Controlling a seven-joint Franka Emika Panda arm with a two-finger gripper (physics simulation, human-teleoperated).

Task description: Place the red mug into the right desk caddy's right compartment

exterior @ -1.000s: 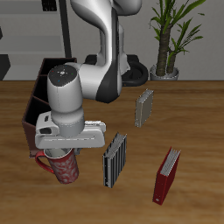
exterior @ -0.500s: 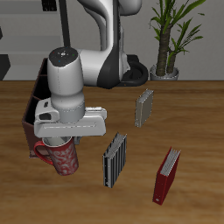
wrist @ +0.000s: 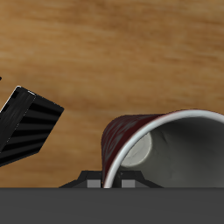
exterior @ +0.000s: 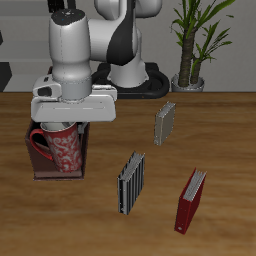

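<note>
1 red mug (exterior: 62, 150) — clenched in the tool (exterior: 62, 128) (handle outward) — in front of the right desk caddy (exterior: 40, 165).

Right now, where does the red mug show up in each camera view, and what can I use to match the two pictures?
Exterior view: the red mug hangs under the gripper, in front of the near end of the desk caddy.
Wrist view: the mug is close up at the lower right, its white inside facing the camera.
Shared landmark: the grey striped book, seen beside the mug as a dark ribbed block in the wrist view.
</note>
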